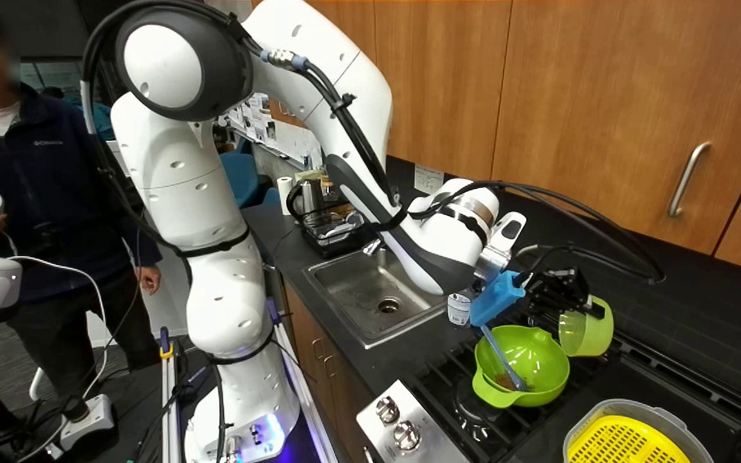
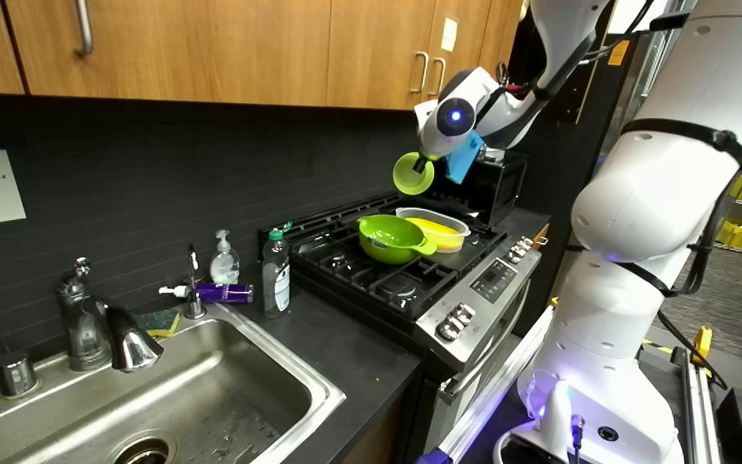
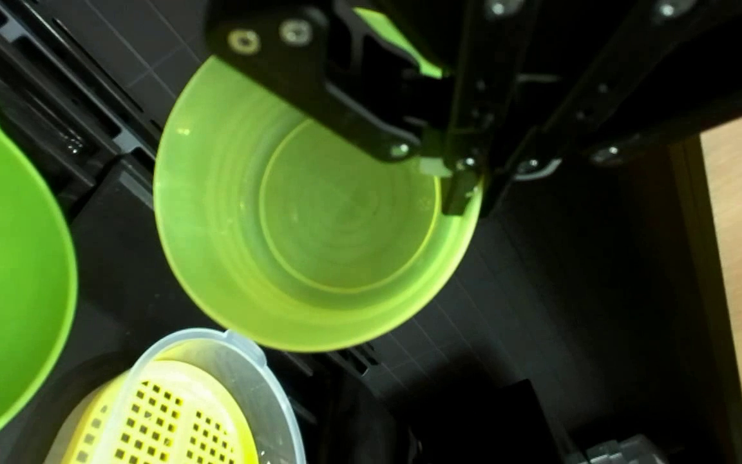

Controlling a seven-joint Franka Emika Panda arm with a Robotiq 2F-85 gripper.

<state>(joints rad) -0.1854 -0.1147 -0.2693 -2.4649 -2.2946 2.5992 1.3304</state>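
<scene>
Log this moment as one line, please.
end effector: gripping translucent yellow-green bowl at rim | pose: tipped sideways, held aloft | green mixing bowl: on stove, brown material inside

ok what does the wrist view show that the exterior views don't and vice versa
Only the wrist view: bolt heads on the gripper. Only the exterior views: the sink and stove knobs, plus a person in an exterior view. Both: the gripper shut on the pale green cup, the green bowl, and the yellow strainer in a clear tub.
</scene>
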